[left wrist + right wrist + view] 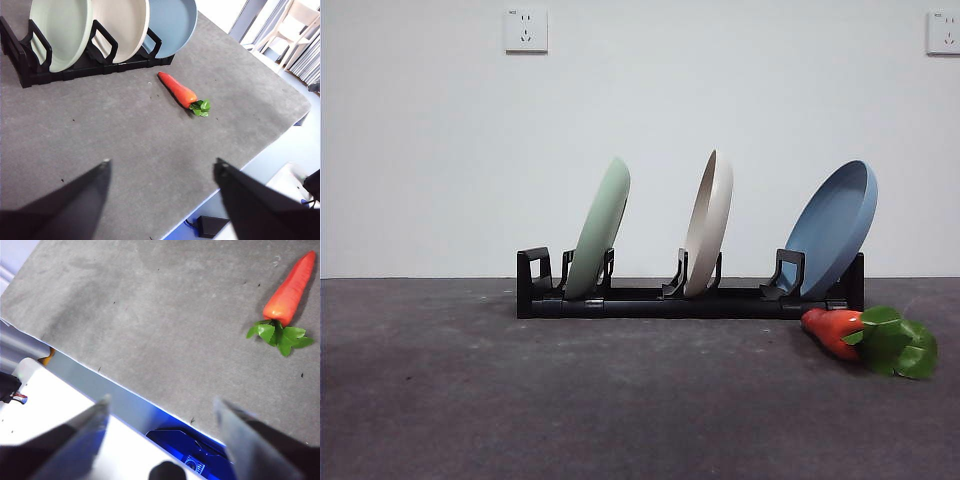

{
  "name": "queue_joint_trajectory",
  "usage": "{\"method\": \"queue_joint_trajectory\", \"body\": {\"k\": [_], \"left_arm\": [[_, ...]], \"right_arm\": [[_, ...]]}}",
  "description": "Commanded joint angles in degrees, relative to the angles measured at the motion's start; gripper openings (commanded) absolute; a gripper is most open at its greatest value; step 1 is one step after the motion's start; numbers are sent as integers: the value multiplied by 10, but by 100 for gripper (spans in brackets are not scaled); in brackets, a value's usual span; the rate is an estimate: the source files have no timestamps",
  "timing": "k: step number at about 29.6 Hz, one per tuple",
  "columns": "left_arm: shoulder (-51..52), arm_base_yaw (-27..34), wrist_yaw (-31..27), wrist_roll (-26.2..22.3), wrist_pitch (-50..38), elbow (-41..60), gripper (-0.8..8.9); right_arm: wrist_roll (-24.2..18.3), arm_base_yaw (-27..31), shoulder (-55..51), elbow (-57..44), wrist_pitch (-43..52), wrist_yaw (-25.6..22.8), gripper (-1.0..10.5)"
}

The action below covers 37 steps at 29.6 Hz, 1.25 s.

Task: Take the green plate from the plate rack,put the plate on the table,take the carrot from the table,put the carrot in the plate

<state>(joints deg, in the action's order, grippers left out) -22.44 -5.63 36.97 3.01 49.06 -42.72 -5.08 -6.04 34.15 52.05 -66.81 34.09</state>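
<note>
Pale sage-green round plate (600, 228) upright at left of long black plastic rack (670, 300), stubby orange toy carrot (835, 330) near its right end on dark grey table (570, 400); left gripper (162, 167) and right gripper (162, 405) spread wide, empty.

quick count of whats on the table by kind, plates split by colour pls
green plate: 1
cream-white plate: 1
blue plate: 1
plate rack: 1
carrot: 1
Total: 5 things on the table, with all 3 plates standing in the rack and the carrot lying beside it.
</note>
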Motion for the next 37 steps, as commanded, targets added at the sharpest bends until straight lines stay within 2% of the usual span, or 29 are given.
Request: {"method": "queue_joint_trajectory", "body": {"k": [1,7,16,30,37], "left_arm": [[-13,1,1,0,-24,-3,507],[-96,-5,2,0,-105,-40,507],[-327,-60,1,0,-214,-178,507],[-669,-131,-117,-22,-311,-409,507],[-776,-149,-166,-23,-381,-447,507]], "right_arm": [[7,-1,0,0,3,0,654],[7,-1,0,0,3,0,653],[7,-1,0,0,3,0,653],[16,-1,0,0,3,-2,653],[24,-1,0,0,3,-2,653]]}}
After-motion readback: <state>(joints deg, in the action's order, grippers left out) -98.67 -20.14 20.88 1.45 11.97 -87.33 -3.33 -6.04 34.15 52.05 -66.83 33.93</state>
